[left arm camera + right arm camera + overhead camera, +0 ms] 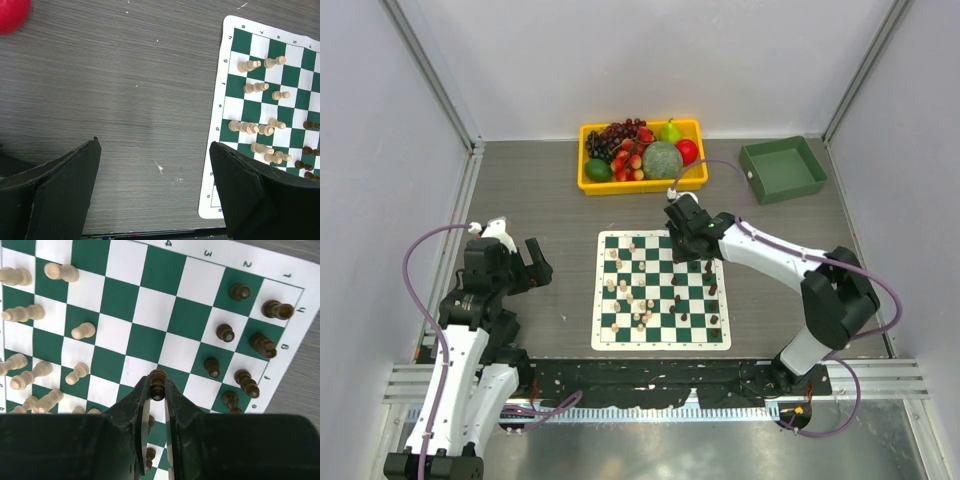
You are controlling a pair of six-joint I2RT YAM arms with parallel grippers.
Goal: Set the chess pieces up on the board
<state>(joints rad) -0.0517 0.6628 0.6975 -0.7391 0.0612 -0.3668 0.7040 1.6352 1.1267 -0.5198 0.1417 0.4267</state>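
Your worktop (540, 290) has the board (660, 344) in the middle between both arms, so either one can reach it. The left claw (155, 145) hangs wide open over bare worktop just left of the board, holding nothing. I'd guess it's parked out of the way. The right claw (159, 390) is pinched shut on a dark pawn (158, 385), probably headed for the dark pieces (225, 332) lined up along the right edge. The light pieces (82, 331) crowd the left half. The only writing is the border coordinates: digits 1 to 8, and letters including e and f. No brand visible.
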